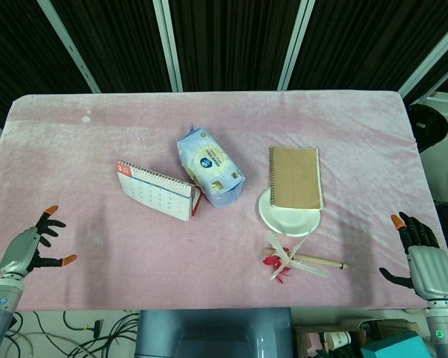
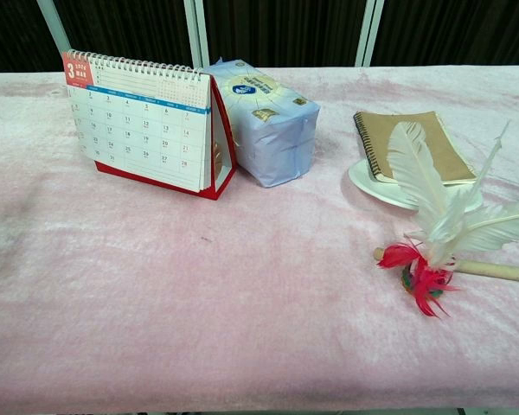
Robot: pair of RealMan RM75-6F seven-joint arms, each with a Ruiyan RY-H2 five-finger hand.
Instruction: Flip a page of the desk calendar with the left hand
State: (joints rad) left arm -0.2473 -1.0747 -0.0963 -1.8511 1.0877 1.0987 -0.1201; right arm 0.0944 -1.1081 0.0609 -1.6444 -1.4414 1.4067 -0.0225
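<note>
The desk calendar (image 1: 156, 191) stands upright left of centre on the pink cloth, spiral-bound on a red base. In the chest view the desk calendar (image 2: 145, 122) shows its March page. My left hand (image 1: 31, 247) hovers at the table's front left corner, fingers spread, holding nothing, well away from the calendar. My right hand (image 1: 422, 260) sits at the front right edge, fingers apart and empty. The chest view shows neither hand.
A pale blue tissue pack (image 1: 210, 165) lies right against the calendar. A brown spiral notebook (image 1: 295, 177) rests on a white plate (image 1: 286, 215). A feather shuttlecock toy on a wooden stick (image 1: 295, 261) lies in front of the plate.
</note>
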